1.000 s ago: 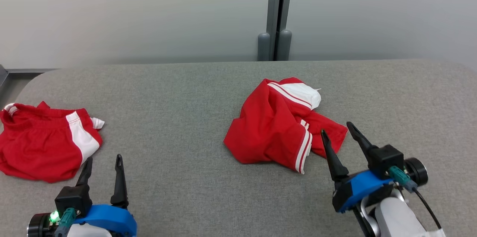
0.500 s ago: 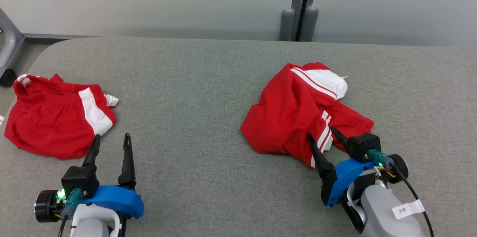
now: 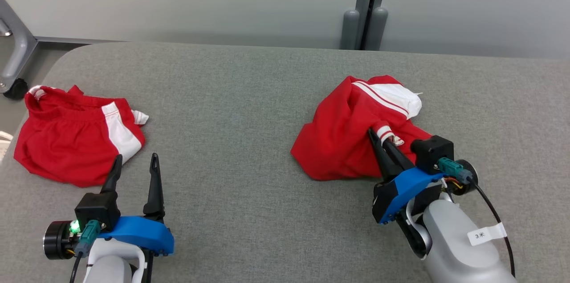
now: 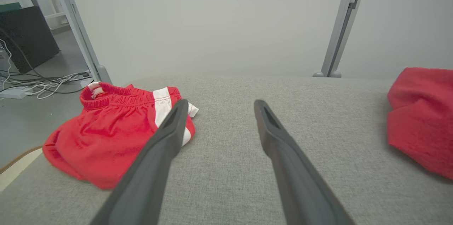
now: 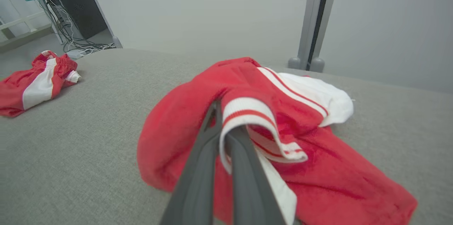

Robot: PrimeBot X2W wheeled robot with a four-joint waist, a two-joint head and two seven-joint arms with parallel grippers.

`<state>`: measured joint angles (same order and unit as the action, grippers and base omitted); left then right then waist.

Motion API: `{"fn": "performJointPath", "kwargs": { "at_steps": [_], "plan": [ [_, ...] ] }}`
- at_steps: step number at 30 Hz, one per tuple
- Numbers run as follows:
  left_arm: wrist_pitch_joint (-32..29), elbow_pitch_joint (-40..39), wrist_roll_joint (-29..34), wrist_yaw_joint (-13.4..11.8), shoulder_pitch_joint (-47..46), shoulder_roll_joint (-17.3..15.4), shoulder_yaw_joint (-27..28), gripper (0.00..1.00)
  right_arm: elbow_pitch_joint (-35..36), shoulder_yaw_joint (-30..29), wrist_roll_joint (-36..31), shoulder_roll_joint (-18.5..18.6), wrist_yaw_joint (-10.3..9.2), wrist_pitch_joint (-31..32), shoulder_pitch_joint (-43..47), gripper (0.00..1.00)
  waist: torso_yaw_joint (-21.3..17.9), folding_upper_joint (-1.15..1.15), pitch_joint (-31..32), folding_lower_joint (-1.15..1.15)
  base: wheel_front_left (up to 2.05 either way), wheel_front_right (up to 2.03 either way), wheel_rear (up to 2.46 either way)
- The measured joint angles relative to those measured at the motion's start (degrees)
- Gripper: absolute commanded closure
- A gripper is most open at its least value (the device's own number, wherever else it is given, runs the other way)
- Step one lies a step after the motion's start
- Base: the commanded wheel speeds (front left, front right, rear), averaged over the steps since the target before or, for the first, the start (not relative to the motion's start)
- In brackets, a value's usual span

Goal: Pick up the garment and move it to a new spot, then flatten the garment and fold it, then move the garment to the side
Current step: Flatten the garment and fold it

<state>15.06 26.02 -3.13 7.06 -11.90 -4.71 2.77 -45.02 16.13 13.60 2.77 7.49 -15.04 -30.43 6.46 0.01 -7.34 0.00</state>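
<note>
The right gripper point(image 3: 378, 135) has its tips buried in the garment's white-striped edge, so how much cloth they pinch cannot be told. The left wrist view's right edge cuts the garment off. One finger of the left gripper point(image 4: 221, 104) covers part of the shorts point(image 4: 106, 140). The forearm label point(image 3: 485, 235) is small but readable.

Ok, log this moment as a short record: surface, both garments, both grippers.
table: grey fabric top
red garment: crumpled, right of centre on the table, white-striped edge pulled up
red shorts: crumpled near the table's left edge, not gripped
right gripper: shut on the red garment's white-striped edge
left gripper: open, empty, near the red shorts
</note>
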Motion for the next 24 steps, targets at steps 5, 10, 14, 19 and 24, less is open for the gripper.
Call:
{"fn": "performJointPath", "kwargs": {
  "at_steps": [5, 10, 14, 19, 24],
  "plan": [
    [0.0, 0.0, -0.2, 0.0, 0.0, 0.2, -0.3, 0.0, 6.4, 5.0, -0.8, 0.1, -0.01, 0.0, -1.2, 1.0, 1.4, 0.0, 0.7, 0.0, 0.0, 0.0, 0.0],
    [0.0, -0.1, -0.3, 0.0, 0.1, 0.6, -0.6, 0.0, 11.5, 17.2, 1.8, 0.1, 0.0, 0.0, -3.1, 1.0, 3.2, 0.0, 0.8, 0.0, 0.0, 0.0, 0.0],
    [0.0, 0.0, -0.3, 0.0, 0.0, 0.7, -0.7, 0.0, 12.9, 29.5, 5.4, 0.0, 0.0, 0.0, -3.6, 1.0, 4.6, 0.0, 0.6, 0.0, 0.0, 0.0, 0.0],
    [0.0, 0.1, -0.4, 0.0, 0.0, 0.9, -1.0, 0.0, 13.2, 42.5, 11.6, -0.1, 0.0, 0.0, -3.3, 0.75, 6.1, 0.0, 0.1, 0.0, 0.0, 0.0, 0.0],
    [0.0, 0.1, -0.4, 0.0, -0.1, 1.0, -0.4, 0.0, 11.3, 45.6, 16.3, -0.1, 0.0, 0.0, -3.3, 0.0, 6.0, -0.01, -0.4, 0.0, 0.0, 0.0, 0.0]
  ]
}}
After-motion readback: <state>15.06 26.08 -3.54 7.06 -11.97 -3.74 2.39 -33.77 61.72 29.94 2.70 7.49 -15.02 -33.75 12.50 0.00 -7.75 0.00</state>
